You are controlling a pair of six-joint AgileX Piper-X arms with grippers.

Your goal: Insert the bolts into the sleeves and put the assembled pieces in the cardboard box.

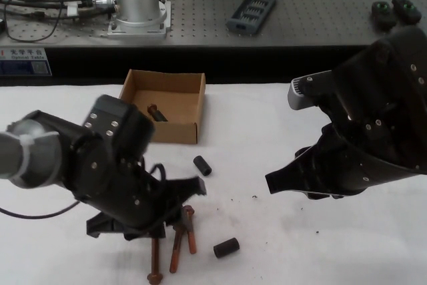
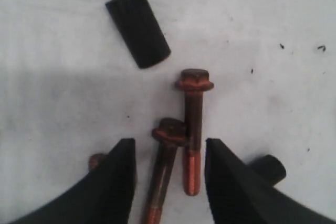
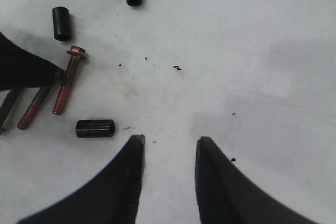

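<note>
Copper bolts [image 2: 193, 129] sit inside the left tool [image 2: 169, 150], spread wide to grab one; right tool [image 3: 169, 142], also spread, hangs near a sleeve [image 3: 95, 128], likely its pick.

Nameplate [image 1: 25, 60] with dark characters above a blue band, on the dark bench edge [image 1: 220, 58] at ten o'clock, fine print too small to read
</note>
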